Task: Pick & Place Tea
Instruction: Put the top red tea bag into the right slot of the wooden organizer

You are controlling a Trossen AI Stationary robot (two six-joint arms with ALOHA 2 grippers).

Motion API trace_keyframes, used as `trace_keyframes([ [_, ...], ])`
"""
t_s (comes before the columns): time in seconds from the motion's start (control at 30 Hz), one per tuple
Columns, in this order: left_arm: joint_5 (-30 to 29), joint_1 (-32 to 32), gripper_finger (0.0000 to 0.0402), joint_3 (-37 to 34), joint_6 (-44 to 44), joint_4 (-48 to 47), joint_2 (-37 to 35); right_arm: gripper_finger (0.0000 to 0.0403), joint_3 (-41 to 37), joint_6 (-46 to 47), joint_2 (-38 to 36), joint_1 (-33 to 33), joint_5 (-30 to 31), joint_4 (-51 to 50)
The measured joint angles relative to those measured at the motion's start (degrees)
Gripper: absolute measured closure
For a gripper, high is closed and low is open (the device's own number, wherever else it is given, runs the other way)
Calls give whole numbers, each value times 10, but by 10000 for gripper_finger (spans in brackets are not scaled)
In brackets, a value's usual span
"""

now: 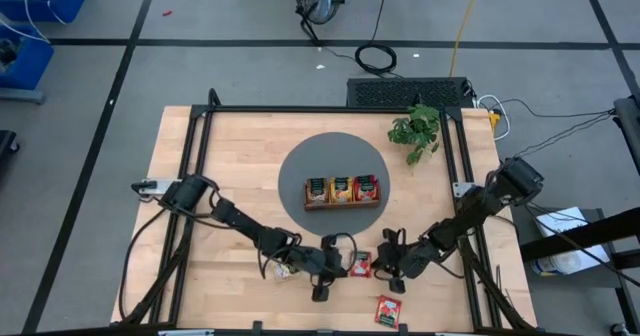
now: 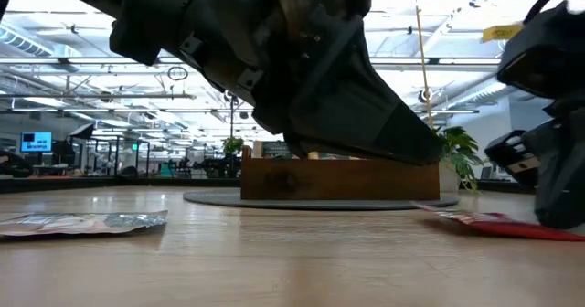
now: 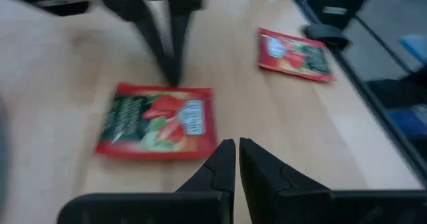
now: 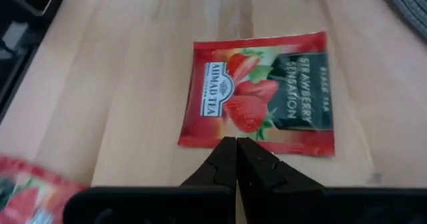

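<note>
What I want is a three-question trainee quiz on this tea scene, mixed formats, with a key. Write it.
1. True or false: the red sachet between the two end effectors is held up off the table.
2. Where does the second red sachet lie? A) in the wooden tray B) on the bare table wood C) on the grey mat
3. Fill in: the left end effector and the right end effector both have their fingers ____.

Key: 1 false, it lies flat on the wood; 2 B; 3 shut.
</note>
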Motion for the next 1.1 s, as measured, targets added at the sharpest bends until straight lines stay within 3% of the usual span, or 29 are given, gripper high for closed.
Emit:
trace_keyframes([
  [0.13,36,-5,376,0,10,0,0,403,0,-14,26,-14,0,54],
  [0.37,40,-12,376,1,11,1,2,403,0,-26,72,-29,0,150],
  [0.67,32,-3,376,3,-28,17,61,403,0,-13,78,-30,-1,163],
  [1.1,15,32,376,2,-63,20,64,403,0,0,78,-2,-2,172],
])
